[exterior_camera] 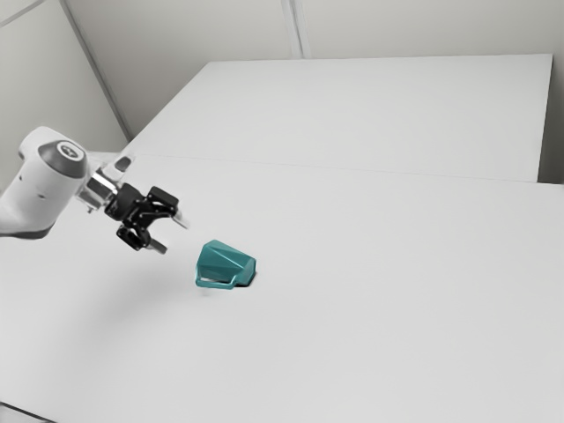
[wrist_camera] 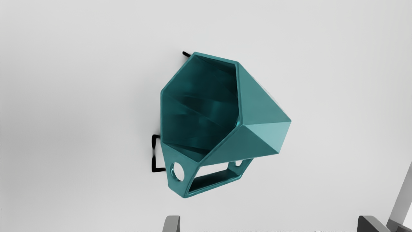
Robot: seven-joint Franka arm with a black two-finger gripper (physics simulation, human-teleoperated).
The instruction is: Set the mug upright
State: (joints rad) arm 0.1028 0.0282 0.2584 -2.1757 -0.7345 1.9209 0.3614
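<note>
My gripper [exterior_camera: 171, 234] is held above the table at the exterior view's left, its fingers wide apart and nothing between them. A teal faceted mug [exterior_camera: 228, 261] lies on its side on the table, a short way beyond the fingertips toward the exterior view's right. In the wrist view the mug [wrist_camera: 264, 125] shows its open mouth and its angular handle, and the handle is the part closest to the gripper [wrist_camera: 268, 224]. Mug and fingers are apart.
The white table [exterior_camera: 379, 291] extends around the mug. Behind it stands a raised white surface [exterior_camera: 370, 115], with pale walls farther back.
</note>
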